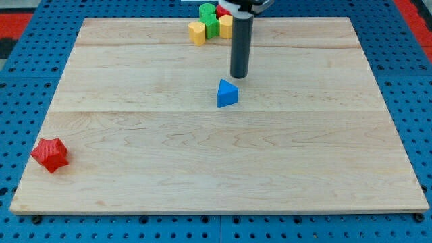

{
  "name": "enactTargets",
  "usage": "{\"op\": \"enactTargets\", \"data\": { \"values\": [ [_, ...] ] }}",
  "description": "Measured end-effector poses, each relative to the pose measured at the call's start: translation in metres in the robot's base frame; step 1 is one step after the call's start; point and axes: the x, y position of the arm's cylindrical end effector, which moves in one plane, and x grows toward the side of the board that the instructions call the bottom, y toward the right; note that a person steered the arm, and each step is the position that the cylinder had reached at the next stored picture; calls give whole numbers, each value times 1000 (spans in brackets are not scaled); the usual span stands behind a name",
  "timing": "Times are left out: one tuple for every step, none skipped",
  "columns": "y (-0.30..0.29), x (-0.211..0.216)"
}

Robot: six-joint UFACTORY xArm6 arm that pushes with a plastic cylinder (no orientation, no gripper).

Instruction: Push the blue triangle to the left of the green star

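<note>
Hovering just above blue triangle [227, 93], my tip [239, 76]; no claw, no writing

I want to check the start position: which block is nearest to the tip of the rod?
The blue triangle, just below my tip toward the view's bottom. The red star lies far off at the bottom-left corner.

A pale wooden board [135, 169] carries a blue triangle [227, 93] just above centre, a red star-shaped block [50, 154] at lower left, and yellow [196, 32], green [210, 20] and red blocks clustered touching at top centre
</note>
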Motion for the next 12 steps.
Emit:
{"op": "enactTargets", "data": {
  "values": [
    [0, 0],
    [0, 1],
    [1, 26],
    [8, 81],
    [7, 118],
    [7, 103],
    [5, 70],
    [-34, 70],
    [-48, 73],
    [-61, 98],
    [-100, 93],
    [-113, 53]
  ]
}}
